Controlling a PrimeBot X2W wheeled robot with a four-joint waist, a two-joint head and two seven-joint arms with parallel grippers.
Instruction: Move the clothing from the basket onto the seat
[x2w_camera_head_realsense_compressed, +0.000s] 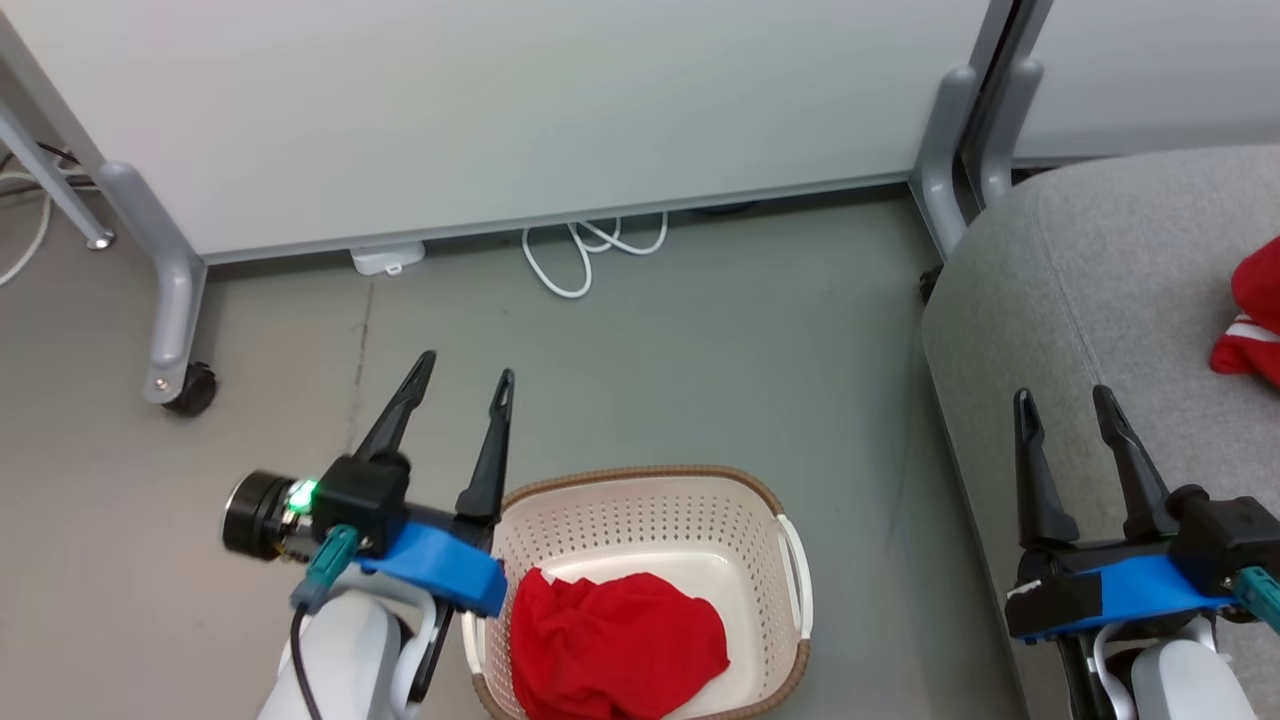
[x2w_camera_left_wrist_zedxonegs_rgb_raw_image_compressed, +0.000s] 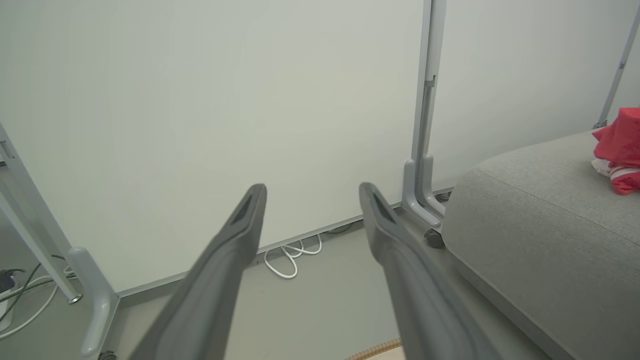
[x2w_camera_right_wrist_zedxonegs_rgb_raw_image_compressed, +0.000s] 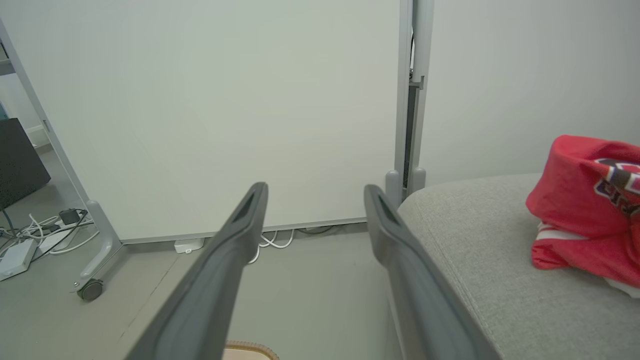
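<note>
A plain red garment (x2w_camera_head_realsense_compressed: 615, 645) lies crumpled in the cream basket (x2w_camera_head_realsense_compressed: 760, 500) on the floor. The red jersey (x2w_camera_head_realsense_compressed: 1250, 320) with white trim rests on the grey seat (x2w_camera_head_realsense_compressed: 1080, 290) at the right; it also appears as the jersey (x2w_camera_right_wrist_zedxonegs_rgb_raw_image_compressed: 585, 210) with lettering and the jersey (x2w_camera_left_wrist_zedxonegs_rgb_raw_image_compressed: 617, 150). My left gripper (x2w_camera_head_realsense_compressed: 465, 368) is open and empty, above the floor just left of the basket's far-left rim. My right gripper (x2w_camera_head_realsense_compressed: 1062, 398) is open and empty over the seat's front-left edge, left of the jersey.
White partition panels on grey wheeled legs (x2w_camera_head_realsense_compressed: 175, 300) stand behind. A loop of white cable (x2w_camera_head_realsense_compressed: 585, 250) and a white adapter (x2w_camera_head_realsense_compressed: 385, 258) lie at the panel's foot. Grey floor (x2w_camera_head_realsense_compressed: 700, 360) stretches between basket and wall. More cables (x2w_camera_right_wrist_zedxonegs_rgb_raw_image_compressed: 45, 235) lie at the far left.
</note>
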